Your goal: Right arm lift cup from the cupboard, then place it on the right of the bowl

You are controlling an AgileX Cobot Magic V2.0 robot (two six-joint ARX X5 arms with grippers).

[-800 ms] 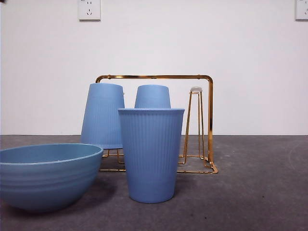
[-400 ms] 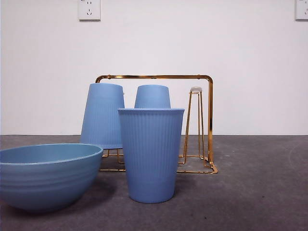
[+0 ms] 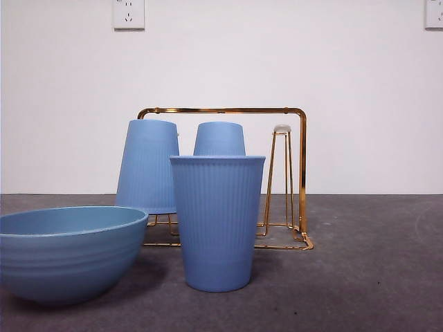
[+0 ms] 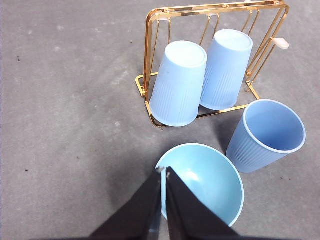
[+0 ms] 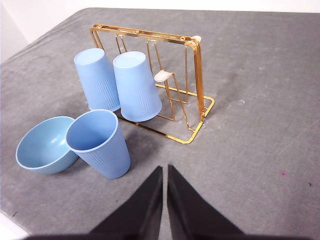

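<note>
A light-blue ribbed cup [image 3: 217, 221] stands upright on the grey table, just right of the wide blue bowl [image 3: 69, 256] and in front of the gold wire cupboard [image 3: 221, 110]. Two more cups [image 3: 147, 166] [image 3: 219, 138] sit upside down on its prongs. In the right wrist view my right gripper [image 5: 164, 170] is shut and empty, well back from the upright cup [image 5: 97, 145], the bowl [image 5: 40, 145] and the cupboard [image 5: 200, 80]. In the left wrist view my left gripper [image 4: 164, 172] is shut and empty, above the bowl's [image 4: 210, 185] edge, with the cup [image 4: 250, 152] beside it. Neither gripper shows in the front view.
One cupboard prong with a white tip [image 3: 282, 128] carries nothing. Two wall sockets [image 3: 128, 14] [image 3: 434, 14] sit high on the white wall behind. Bare grey table [image 3: 374, 263] lies to the right of the cup.
</note>
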